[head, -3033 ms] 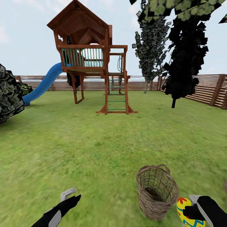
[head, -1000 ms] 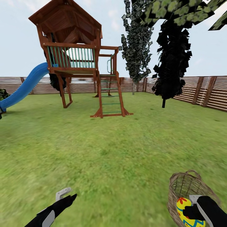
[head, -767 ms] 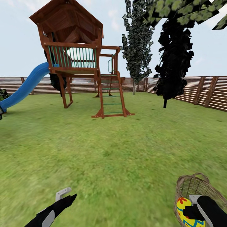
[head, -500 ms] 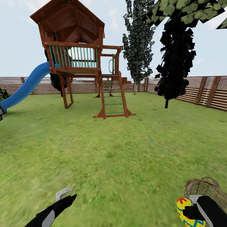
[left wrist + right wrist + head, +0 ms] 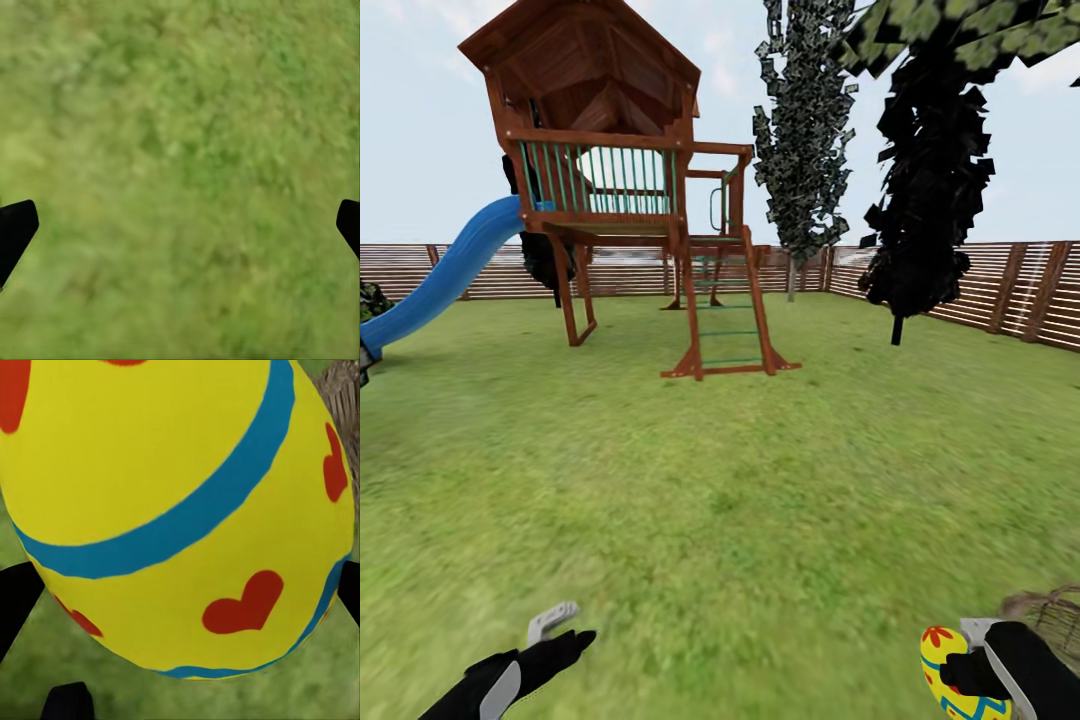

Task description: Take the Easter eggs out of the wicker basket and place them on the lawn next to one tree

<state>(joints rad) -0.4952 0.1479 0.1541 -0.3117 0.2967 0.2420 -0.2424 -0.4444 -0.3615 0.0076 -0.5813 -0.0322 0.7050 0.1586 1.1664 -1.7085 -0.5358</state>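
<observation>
In the head view my right gripper (image 5: pixel 962 672) is at the bottom right, shut on a yellow Easter egg (image 5: pixel 942 668) with blue bands and red spots. The right wrist view shows that egg (image 5: pixel 172 502) close up between the black fingers (image 5: pixel 15 604). Just right of it, a sliver of the wicker basket (image 5: pixel 1052 610) rests on the lawn (image 5: pixel 740 480) at the picture's edge; its inside is hidden. My left gripper (image 5: pixel 563 630) hangs open over bare grass (image 5: pixel 180 150) at the bottom left. Green leaves of a tree's canopy (image 5: pixel 960 30) hang in at the top right, trunk out of view.
A wooden play tower (image 5: pixel 630 190) with a blue slide (image 5: pixel 445 285) and a ladder stands ahead. A narrow dark tree (image 5: pixel 805 130) and an almost black tree (image 5: pixel 930 180) stand at the back right. A brown slat fence (image 5: pixel 1010 290) rings the grass.
The whole view has shifted, so the camera moved: the basket slid to the lower right edge. The egg stays in my right gripper. My left arm sits slightly lower.
</observation>
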